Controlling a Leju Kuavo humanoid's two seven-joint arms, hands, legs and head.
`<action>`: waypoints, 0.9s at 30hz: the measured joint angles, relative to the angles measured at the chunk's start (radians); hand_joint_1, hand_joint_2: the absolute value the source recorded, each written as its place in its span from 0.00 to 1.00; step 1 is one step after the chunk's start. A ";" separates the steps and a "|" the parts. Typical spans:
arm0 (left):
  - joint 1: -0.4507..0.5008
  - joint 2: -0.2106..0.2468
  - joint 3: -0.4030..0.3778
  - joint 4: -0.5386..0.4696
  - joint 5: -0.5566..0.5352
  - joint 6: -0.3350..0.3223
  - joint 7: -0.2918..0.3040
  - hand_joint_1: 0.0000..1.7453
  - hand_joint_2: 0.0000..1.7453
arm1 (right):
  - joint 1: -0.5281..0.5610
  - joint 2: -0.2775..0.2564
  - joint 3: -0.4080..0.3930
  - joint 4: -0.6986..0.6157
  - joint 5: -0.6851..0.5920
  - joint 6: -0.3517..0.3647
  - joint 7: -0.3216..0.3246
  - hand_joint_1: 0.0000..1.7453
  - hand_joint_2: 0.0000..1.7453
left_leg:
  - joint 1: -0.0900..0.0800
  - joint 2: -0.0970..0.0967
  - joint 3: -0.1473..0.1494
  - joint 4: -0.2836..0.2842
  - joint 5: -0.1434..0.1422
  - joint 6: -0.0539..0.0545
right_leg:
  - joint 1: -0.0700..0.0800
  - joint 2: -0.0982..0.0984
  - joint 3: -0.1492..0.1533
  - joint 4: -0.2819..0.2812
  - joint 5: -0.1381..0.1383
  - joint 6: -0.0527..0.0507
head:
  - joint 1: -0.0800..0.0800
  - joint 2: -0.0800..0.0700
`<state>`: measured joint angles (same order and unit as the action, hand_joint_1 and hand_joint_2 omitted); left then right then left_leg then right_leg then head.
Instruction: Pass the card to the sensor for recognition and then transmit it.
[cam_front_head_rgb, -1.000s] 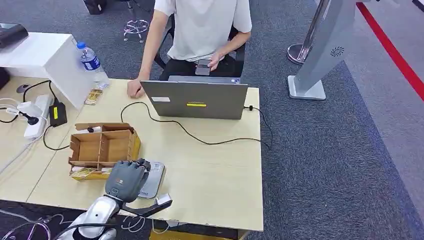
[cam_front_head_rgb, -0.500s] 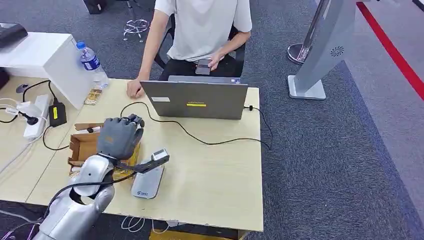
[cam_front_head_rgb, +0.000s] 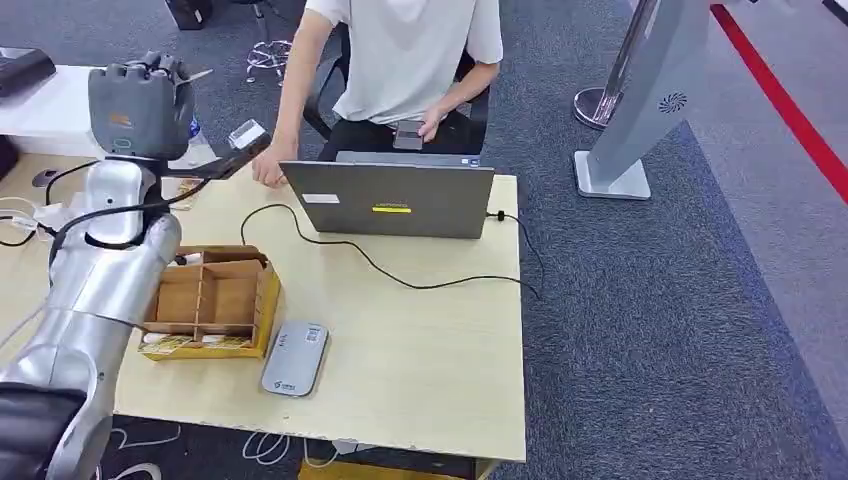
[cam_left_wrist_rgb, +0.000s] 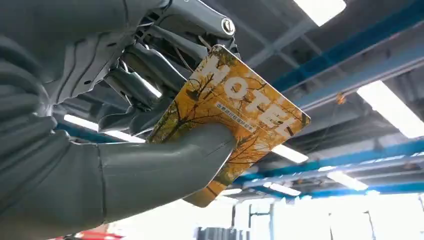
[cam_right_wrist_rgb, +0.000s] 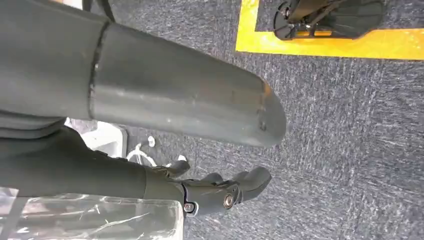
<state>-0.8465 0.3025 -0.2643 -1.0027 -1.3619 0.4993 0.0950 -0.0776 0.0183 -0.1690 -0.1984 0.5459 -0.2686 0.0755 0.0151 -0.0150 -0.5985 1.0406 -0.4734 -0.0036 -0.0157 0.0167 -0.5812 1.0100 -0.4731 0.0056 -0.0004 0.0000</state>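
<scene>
Spanning the lower middle of the head view: a pale wooden tabletop on dark grey carpet, with a red floor stripe at far right. Resting near the front edge, a grey card sensor, just beside a compartmented cardboard box. Standing open at the far edge, a grey laptop, cable trailing across the wood; seated behind it, a person in a white shirt. Raised high at upper left, the left robot hand, pinching a yellow "HOTEL" card between thumb and fingers. Hanging over carpet, the right robot hand, holding nothing, fingers apart. Lifted since half a second ago from just above the box to well above the tabletop, sensor now uncovered.
</scene>
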 joint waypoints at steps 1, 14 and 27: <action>-0.032 -0.002 0.003 0.042 0.000 -0.010 0.003 1.00 1.00 | -0.001 0.000 0.001 0.000 0.006 0.002 0.004 0.00 0.00 | 0.000 0.000 0.000 0.000 0.000 0.000 | 0.000 0.000 0.000 0.000 0.000 0.000 | -0.001 0.000; -0.216 -0.038 0.013 0.323 0.021 -0.050 0.002 1.00 1.00 | -0.004 0.006 0.013 0.000 0.024 0.014 0.016 0.00 0.00 | 0.000 0.000 -0.001 0.000 0.000 0.000 | 0.000 0.000 0.000 0.000 0.000 0.000 | 0.000 0.000; -0.218 -0.042 0.042 0.359 0.118 -0.047 -0.064 0.00 1.00 | -0.003 0.006 0.013 0.000 0.032 0.017 0.005 0.00 0.00 | 0.000 0.000 -0.001 0.000 0.000 0.000 | 0.000 0.000 0.000 0.000 0.000 0.000 | 0.000 0.000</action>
<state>-1.0641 0.2605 -0.2224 -0.6435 -1.2440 0.4520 0.0314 -0.0801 0.0244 -0.1556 -0.1984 0.5776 -0.2518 0.0801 0.0148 -0.0151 -0.5992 1.0405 -0.4734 -0.0037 -0.0160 0.0165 -0.5813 1.0102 -0.4732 0.0056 -0.0004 0.0000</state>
